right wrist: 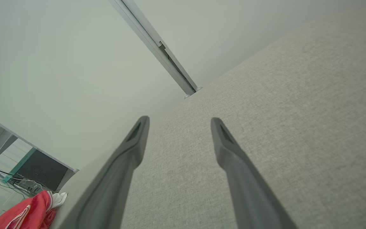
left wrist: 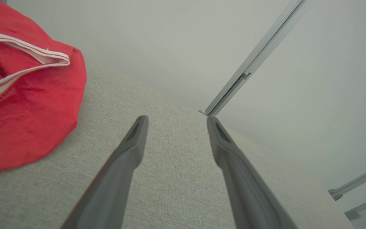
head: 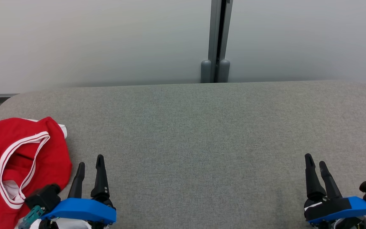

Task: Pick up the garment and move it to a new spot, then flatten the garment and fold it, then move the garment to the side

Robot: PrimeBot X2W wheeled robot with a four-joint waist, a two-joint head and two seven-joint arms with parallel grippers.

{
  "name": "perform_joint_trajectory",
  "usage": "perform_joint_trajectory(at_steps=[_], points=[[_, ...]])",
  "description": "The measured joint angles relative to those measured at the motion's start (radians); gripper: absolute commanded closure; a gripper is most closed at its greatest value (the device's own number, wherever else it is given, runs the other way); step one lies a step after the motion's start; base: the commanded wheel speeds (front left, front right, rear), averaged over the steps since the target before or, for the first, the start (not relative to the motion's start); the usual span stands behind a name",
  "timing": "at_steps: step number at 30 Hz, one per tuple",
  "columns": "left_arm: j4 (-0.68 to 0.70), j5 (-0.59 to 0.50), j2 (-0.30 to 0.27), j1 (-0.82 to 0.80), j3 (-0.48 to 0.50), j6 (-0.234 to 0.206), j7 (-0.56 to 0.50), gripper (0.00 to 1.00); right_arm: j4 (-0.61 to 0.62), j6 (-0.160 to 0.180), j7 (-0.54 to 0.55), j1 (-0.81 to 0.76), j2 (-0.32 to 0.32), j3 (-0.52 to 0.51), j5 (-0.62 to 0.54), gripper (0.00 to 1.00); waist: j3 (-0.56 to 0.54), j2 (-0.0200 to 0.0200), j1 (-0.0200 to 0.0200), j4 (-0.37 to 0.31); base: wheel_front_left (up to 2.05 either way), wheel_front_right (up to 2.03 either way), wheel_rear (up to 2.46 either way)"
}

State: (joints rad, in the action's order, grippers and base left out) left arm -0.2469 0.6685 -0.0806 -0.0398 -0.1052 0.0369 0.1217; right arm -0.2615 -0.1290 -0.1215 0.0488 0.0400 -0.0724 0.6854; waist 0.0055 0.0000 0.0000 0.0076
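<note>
A table topped with grey woven cloth (the far corners rounded off) spans the head view from side to side, its surface flat and even. One thing lies on it: a red garment, crumpled in a loose heap at the near left end, its white-trimmed opening gaping upward and a scrap of white lining showing at the heap's far edge.

Held low, the left tool and right tool have fingers spread.
</note>
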Motion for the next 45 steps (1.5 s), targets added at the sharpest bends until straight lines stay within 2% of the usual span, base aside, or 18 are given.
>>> perform_joint_trajectory(at_steps=[25,45], points=[[-0.016,-0.246,-0.021,0.0,-0.038,-0.018,0.065,0.0,-0.009,0.0,-0.049,0.001,0.003,0.001,-0.272,0.0,0.0,0.0,0.0,0.002,0.0,0.0,0.0],[-0.052,-0.376,-0.038,-0.004,-0.071,-0.029,0.102,0.0,-0.014,0.0,-0.082,0.001,0.005,0.011,-0.431,0.0,-0.01,0.0,0.0,-0.001,0.0,0.0,0.0]])
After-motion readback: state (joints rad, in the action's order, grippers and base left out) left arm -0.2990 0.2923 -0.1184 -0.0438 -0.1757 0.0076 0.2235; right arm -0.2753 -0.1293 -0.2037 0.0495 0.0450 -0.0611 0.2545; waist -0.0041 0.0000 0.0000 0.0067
